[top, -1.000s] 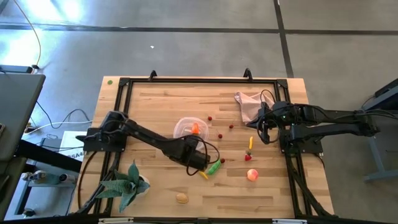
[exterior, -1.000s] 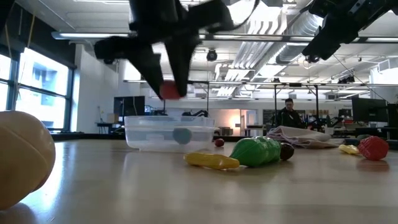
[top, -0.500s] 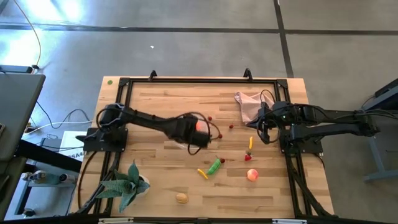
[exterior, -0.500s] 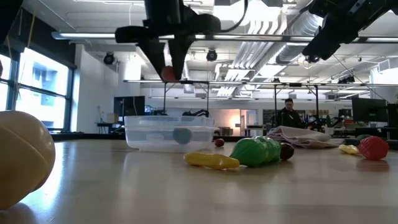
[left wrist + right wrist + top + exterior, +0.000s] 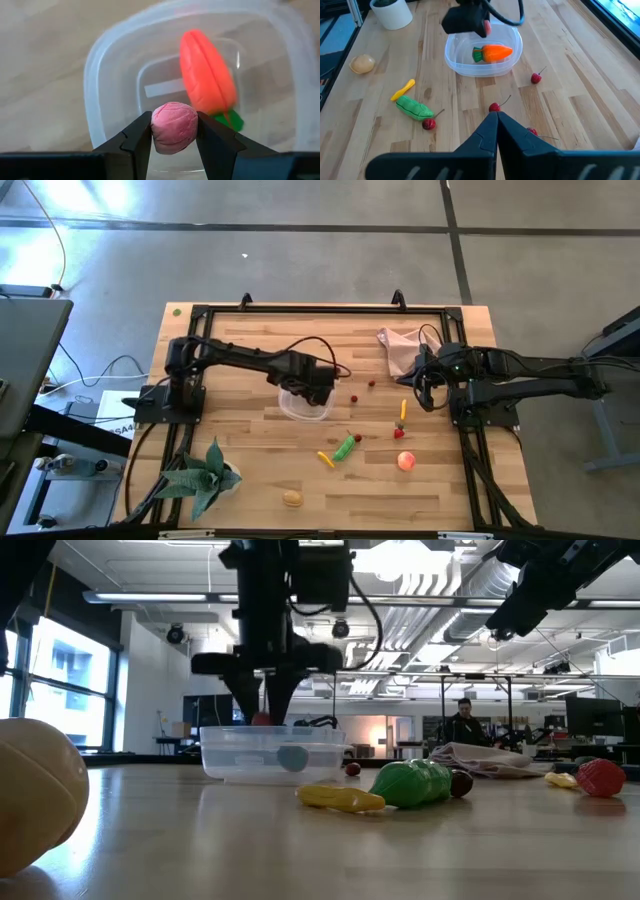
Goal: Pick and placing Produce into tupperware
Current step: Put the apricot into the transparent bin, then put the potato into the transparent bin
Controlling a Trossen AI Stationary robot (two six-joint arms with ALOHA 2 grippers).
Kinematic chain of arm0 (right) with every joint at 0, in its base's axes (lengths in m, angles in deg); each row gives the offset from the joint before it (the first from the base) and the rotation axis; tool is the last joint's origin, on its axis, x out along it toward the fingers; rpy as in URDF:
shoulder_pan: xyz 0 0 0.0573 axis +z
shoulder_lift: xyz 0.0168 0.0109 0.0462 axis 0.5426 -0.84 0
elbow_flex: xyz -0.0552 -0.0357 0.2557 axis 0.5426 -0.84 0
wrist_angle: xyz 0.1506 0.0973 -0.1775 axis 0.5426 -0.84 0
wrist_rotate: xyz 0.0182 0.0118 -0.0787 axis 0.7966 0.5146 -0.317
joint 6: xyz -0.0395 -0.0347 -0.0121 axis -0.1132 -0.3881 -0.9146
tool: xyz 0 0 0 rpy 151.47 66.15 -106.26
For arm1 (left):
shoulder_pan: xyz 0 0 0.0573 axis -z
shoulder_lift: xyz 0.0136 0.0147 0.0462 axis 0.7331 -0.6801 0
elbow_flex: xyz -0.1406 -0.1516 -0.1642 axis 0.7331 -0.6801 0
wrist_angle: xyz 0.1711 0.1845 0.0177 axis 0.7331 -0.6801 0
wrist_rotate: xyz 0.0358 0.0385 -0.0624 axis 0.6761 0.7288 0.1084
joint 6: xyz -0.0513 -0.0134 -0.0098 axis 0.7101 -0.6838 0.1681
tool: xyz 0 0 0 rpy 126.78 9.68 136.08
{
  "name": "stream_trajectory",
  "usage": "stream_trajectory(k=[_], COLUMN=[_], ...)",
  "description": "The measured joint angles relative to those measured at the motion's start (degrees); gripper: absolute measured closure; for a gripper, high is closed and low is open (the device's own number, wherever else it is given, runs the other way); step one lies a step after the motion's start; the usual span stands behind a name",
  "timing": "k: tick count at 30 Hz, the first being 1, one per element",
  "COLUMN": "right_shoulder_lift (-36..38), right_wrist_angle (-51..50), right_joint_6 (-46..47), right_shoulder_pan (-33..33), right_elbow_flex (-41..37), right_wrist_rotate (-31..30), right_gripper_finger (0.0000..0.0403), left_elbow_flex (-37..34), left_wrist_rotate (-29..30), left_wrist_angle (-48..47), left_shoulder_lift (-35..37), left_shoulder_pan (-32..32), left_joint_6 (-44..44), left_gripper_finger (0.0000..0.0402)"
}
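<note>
One round pink-red berry (image 5: 174, 127) sits between left pincer (image 5: 174, 131) fingers.

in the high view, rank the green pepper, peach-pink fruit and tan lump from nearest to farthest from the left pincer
The left pincer is over the tupperware, shut on a pink piece.
1. green pepper: nearest, just toward the table's near edge, right of the tub.
2. tan lump: farther, by the near edge.
3. peach-pink fruit: farthest, on the right arm's side.

The left gripper (image 5: 312, 390) has swung from beside the green pepper (image 5: 345, 448) up over the tupperware (image 5: 303, 406). It has also lowered, so the pink-red piece (image 5: 174, 127) pinched between its fingers now hangs just above the tupperware's rim.
</note>
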Motion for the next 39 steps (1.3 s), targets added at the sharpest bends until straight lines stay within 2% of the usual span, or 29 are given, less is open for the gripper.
stream_trajectory(k=[8,15,27,31,39], right_shoulder_lift=[0.0,0.0,0.0,0.0,0.0], right_wrist_angle=[0.0,0.0,0.0,0.0,0.0], right_joint_6=[0.1,0.0,0.1,0.1,0.0], right_shoulder_pan=[0.0,0.0,0.0,0.0,0.0], right_elbow_flex=[0.0,0.0,0.0,0.0,0.0], right_wrist_rotate=[0.0,0.0,0.0,0.0,0.0], right_gripper_finger=[0.0402,0.0402,0.0402,0.0402,0.0402], left_elbow_flex=[-6.4,-7.3,-7.3,-7.2,-7.2], left_wrist_rotate=[-7.0,-7.6,-7.1,-9.0,-8.6], left_wrist_angle=[9.1,9.9,9.9,9.8,9.3], left_shoulder_lift=[0.0,0.0,0.0,0.9,7.2], left_shoulder_pan=[-3.4,-3.5,-3.8,-3.8,-3.3], left_joint_6=[-3.2,-3.8,-6.0,-5.7,-5.4], left_gripper_finger=[0.0269,0.0265,0.0216,0.0222,0.0248])
